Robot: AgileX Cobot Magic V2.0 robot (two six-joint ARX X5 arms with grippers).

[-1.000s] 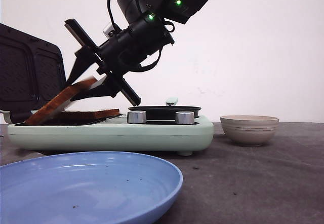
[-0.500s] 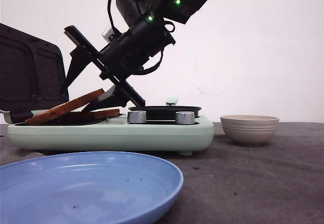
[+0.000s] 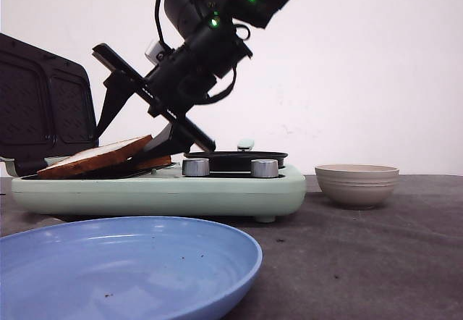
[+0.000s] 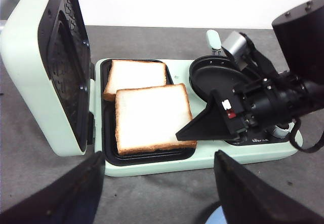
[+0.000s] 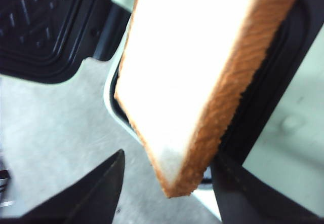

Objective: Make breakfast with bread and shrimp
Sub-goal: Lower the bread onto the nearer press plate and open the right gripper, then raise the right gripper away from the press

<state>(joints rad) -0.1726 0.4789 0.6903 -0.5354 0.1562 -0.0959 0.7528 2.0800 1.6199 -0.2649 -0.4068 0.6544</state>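
Observation:
Two slices of bread lie in the black tray of the mint-green sandwich maker point(image 4: 152, 165). The top slice point(image 4: 152, 117) point(image 3: 101, 157) rests tilted and askew over the back slice point(image 4: 134, 74). My right gripper point(image 3: 119, 140) point(image 5: 169, 155) is open around that top slice's near corner, and its lower finger point(image 4: 202, 125) sits at the slice's edge. My left gripper point(image 4: 158, 158) hangs open above the table in front of the maker, holding nothing. The shrimp are out of view.
The maker's ridged lid point(image 3: 36, 103) stands open at the left. Its round black pan point(image 3: 231, 157) and two metal knobs point(image 3: 195, 166) sit on the right half. A beige bowl point(image 3: 357, 182) stands to the right, contents hidden. A blue plate point(image 3: 123, 262) lies at the front.
The top slice has dropped from a steep tilt to lying nearly flat on the other slice. The right gripper has swung lower and stayed open.

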